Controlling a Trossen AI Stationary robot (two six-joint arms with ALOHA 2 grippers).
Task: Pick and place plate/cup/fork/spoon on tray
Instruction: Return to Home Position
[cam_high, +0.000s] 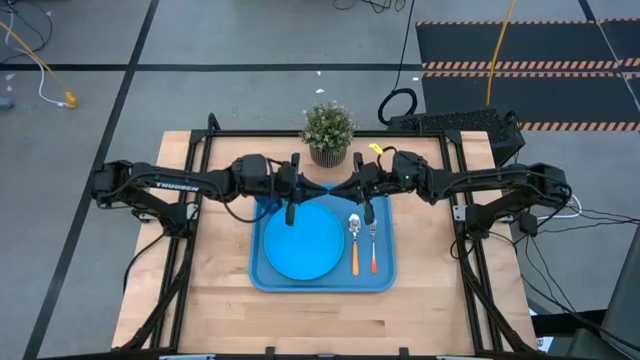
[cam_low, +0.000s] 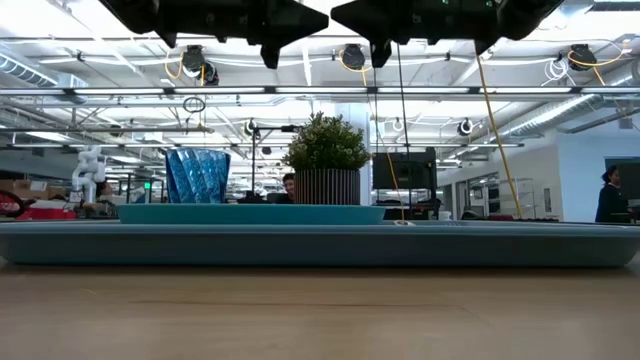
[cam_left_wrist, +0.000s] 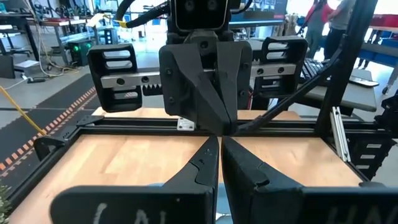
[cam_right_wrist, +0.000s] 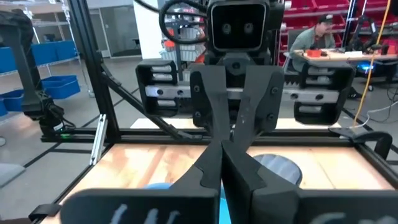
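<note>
The blue tray lies at the middle of the table. On it rest the sky-blue plate, the spoon with its yellow-orange handle, and the fork with its reddish handle to the spoon's right. The dark blue cup stands upright at the tray's far left, partly under my left arm in the high view. My left gripper and my right gripper hang level above the tray's far edge, tip to tip. Both are shut and hold nothing.
A potted plant stands at the table's far edge, just behind the grippers. A black frame runs around the tabletop. Bare wood lies between the tray and the near edge. People sit and stand in the room beyond.
</note>
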